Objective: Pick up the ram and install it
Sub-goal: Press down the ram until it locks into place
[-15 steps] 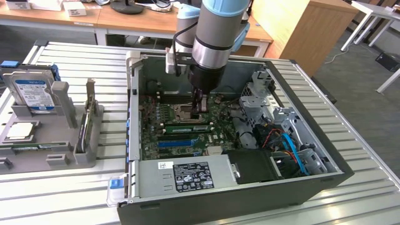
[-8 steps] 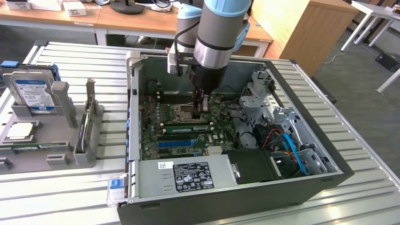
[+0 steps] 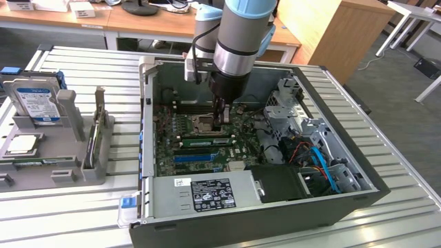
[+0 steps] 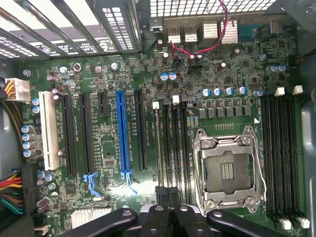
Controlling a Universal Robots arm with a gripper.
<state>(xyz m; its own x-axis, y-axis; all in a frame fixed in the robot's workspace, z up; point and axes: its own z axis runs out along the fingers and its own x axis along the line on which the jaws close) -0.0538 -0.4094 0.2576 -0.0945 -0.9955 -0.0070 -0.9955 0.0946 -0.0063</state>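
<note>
The black two-fingered claw (image 3: 222, 125) stood closed down in the open desktop case (image 3: 344, 204), fingertips right over the green motherboard (image 4: 148, 69), probably pressing. Directly beneath it, beside the silver processor socket (image 4: 228, 170), the thin green ram stick (image 3: 205, 136) sat in the black memory slots (image 4: 173, 148).

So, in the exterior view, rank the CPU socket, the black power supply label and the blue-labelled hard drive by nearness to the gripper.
1. CPU socket, just to the exterior view's left of the gripper.
2. Power supply label, at the case's near edge.
3. Hard drive, outside the case, far left.
</note>
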